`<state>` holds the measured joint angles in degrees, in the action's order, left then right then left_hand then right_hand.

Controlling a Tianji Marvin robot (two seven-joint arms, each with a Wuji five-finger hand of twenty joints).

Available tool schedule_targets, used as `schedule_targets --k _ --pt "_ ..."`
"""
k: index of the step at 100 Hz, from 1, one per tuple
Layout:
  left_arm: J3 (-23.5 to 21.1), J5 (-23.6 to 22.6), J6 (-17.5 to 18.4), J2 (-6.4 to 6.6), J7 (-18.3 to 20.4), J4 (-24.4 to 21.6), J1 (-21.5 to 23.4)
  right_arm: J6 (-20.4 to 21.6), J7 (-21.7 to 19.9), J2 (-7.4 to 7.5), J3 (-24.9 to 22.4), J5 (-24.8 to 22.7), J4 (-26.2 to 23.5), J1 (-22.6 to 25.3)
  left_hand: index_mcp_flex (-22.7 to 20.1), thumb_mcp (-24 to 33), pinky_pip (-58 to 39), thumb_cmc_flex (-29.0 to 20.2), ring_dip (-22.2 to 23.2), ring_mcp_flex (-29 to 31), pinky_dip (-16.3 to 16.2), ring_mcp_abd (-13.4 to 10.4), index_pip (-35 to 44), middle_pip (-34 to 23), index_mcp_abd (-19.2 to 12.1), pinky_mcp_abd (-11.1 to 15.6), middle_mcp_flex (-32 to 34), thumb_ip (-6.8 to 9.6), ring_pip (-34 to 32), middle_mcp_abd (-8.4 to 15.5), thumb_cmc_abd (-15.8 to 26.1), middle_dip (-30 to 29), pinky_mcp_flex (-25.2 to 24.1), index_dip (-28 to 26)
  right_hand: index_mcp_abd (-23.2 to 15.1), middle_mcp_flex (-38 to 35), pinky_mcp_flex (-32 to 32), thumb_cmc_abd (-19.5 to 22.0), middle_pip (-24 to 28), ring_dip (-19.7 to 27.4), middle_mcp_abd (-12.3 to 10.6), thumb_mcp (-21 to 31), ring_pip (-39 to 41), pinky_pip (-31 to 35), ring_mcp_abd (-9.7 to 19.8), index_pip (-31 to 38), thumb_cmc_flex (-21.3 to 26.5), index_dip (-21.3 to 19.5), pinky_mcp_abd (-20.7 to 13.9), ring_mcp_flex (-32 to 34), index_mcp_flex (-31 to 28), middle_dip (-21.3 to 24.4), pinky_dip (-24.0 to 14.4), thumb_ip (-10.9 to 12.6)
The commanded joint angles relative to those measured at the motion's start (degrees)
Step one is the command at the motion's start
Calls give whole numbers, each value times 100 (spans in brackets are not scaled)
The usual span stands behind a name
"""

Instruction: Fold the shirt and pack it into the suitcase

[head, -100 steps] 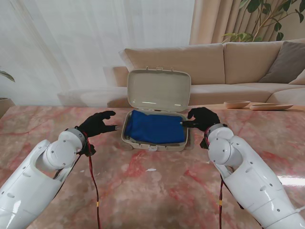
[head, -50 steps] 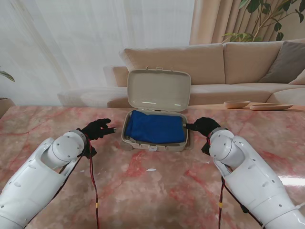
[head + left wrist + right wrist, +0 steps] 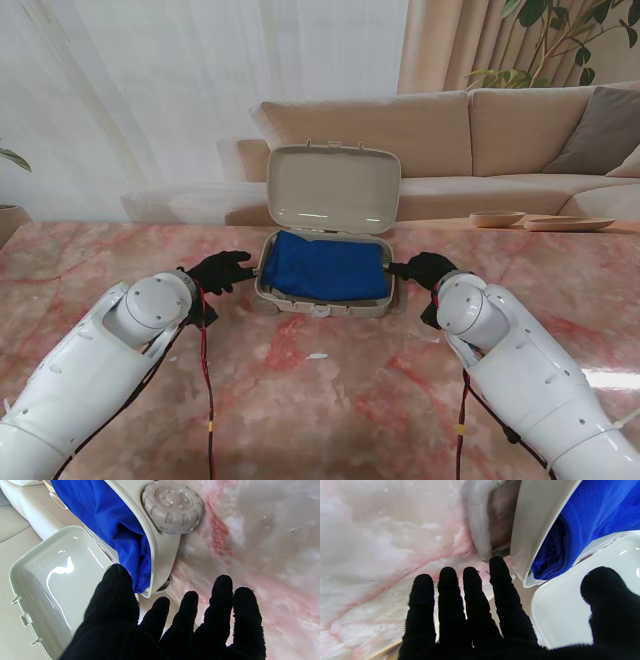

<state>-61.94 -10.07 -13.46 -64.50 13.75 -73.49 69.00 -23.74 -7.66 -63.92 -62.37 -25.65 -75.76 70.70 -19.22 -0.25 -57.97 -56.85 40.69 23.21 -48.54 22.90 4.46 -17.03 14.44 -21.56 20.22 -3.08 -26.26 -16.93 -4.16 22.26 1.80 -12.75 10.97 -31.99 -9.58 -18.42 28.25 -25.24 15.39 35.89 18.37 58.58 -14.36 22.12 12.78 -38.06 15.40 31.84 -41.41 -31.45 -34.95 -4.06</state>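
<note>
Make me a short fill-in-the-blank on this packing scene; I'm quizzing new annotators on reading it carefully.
1. The shirt lying in the suitcase is ____ in colour.
2. The suitcase's lid stands ____.
3. The left hand and the right hand each hold ____.
4. Behind the table stands a beige ____.

Missing words: blue; open; nothing; sofa

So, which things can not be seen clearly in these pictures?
- Shirt fold: stand view shows only its top; both wrist views show only edges.
- Right robot hand: partly hidden by its own forearm; contact with the suitcase cannot be told.
- Left robot hand: same doubt.
- Suitcase latch: too small.
</note>
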Motion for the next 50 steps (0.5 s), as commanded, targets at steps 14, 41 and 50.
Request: schedule_targets --k 14,41,50 --pt "136 155 45 -78 57 125 -136 88 -112 -30 67 95 107 19 -177 -189 -121 83 192 -75 -115 101 161 163 -98 -117 5 33 -170 -79 362 28 -83 -92 -99 161 57 116 -50 -3 70 -209 -36 -43 -16 -56 -132 -79 -49 -171 -156 75 -131 206" --pt "303 377 102 -54 397 321 -312 135 -142 -50 138 253 182 -33 -484 -182 9 42 134 -224 -83 29 306 199 -61 -107 -41 31 7 -58 387 26 -184 -171 -102 226 -33 149 -53 -2 80 -284 -28 -26 -19 -62 -1 -99 150 -199 -139 64 -140 217" --pt "332 403 147 -35 496 345 -333 168 -137 -56 174 274 199 -52 -510 -184 34 35 119 -231 -78 13 322 204 -83 -115 -28 32 37 -50 389 23 -195 -195 -121 236 -47 176 -40 -7 54 -311 -9 -17 5 -59 36 -107 127 -186 -140 58 -142 221"
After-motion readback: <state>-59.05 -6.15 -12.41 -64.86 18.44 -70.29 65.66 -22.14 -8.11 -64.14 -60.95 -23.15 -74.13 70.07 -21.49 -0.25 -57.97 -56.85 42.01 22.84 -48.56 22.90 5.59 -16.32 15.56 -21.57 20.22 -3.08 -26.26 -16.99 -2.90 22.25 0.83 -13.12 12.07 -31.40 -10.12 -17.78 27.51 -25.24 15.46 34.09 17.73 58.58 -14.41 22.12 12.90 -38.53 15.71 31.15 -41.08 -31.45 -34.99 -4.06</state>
